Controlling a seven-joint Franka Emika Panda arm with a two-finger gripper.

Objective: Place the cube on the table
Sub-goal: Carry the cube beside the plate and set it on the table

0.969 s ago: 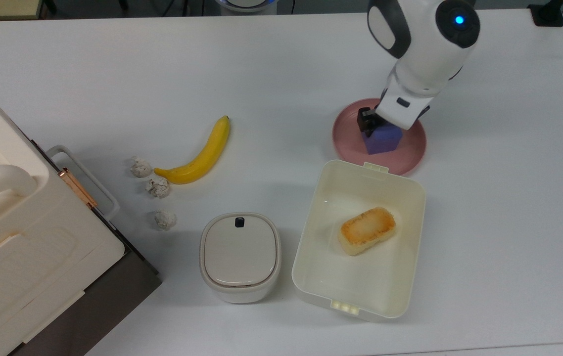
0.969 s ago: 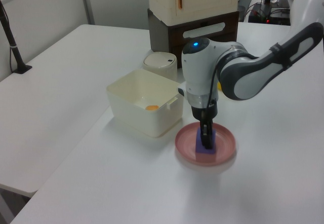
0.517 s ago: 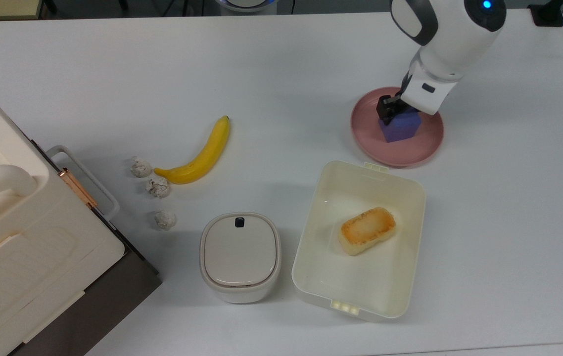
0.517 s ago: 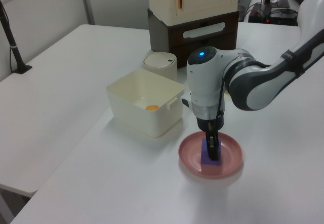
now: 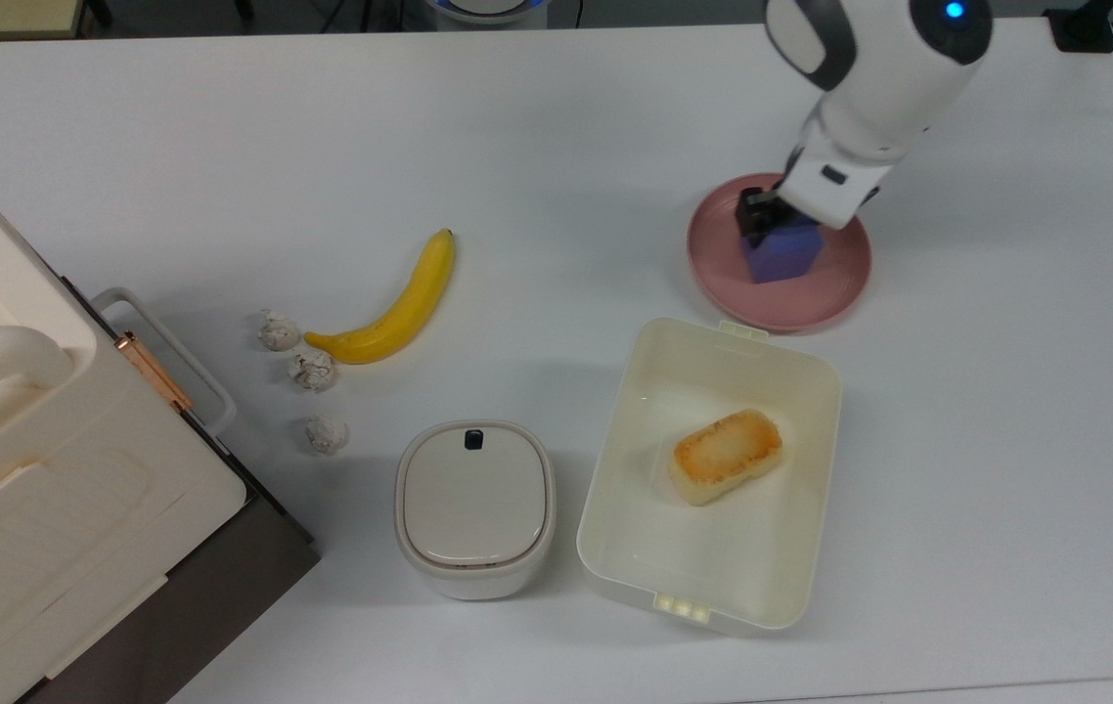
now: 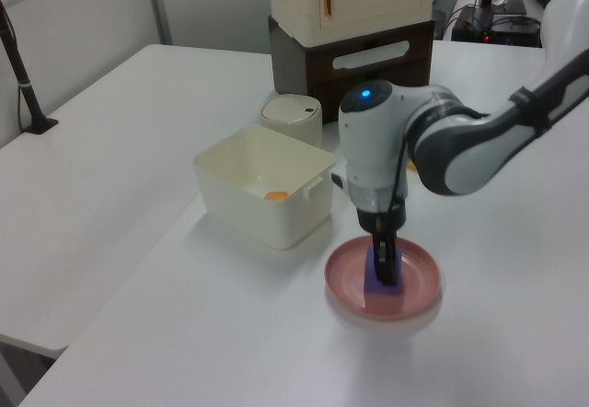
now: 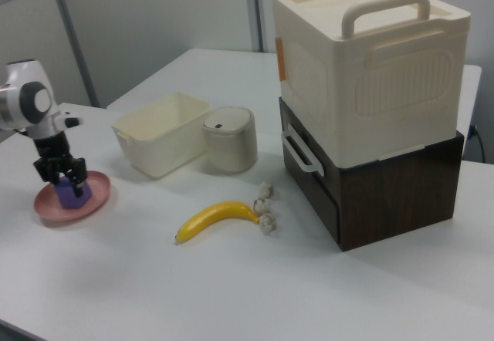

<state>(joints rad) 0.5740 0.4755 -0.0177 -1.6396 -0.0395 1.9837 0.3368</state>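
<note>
The blue-purple cube (image 5: pixel 783 258) (image 6: pixel 379 283) (image 7: pixel 68 195) rests on the round pink plate (image 5: pixel 715 272) (image 6: pixel 342 275) (image 7: pixel 94 201) at the top view's upper right. My gripper (image 5: pixel 778 237) (image 6: pixel 385 265) (image 7: pixel 62 179) comes down on it from above, its black fingers (image 5: pixel 749 214) pressed to the cube's two sides, shut on the cube. The hand covers the cube's top and the far finger in the top view. The white table (image 5: pixel 1006 411) surrounds the plate.
A cream open bin (image 5: pixel 615 548) holding a toasted bread block (image 5: pixel 725 456) lies just below the plate in the top view. A lidded white can (image 5: pixel 474 506), a banana (image 5: pixel 395 303), crumpled balls (image 5: pixel 312 370) and a stacked cream-and-brown box (image 5: pixel 28 469) stand to the top view's left.
The gripper, cube and pink plate slid together toward the top view's upper right, away from the bin, then eased back slightly left. The grip on the cube stays the same.
</note>
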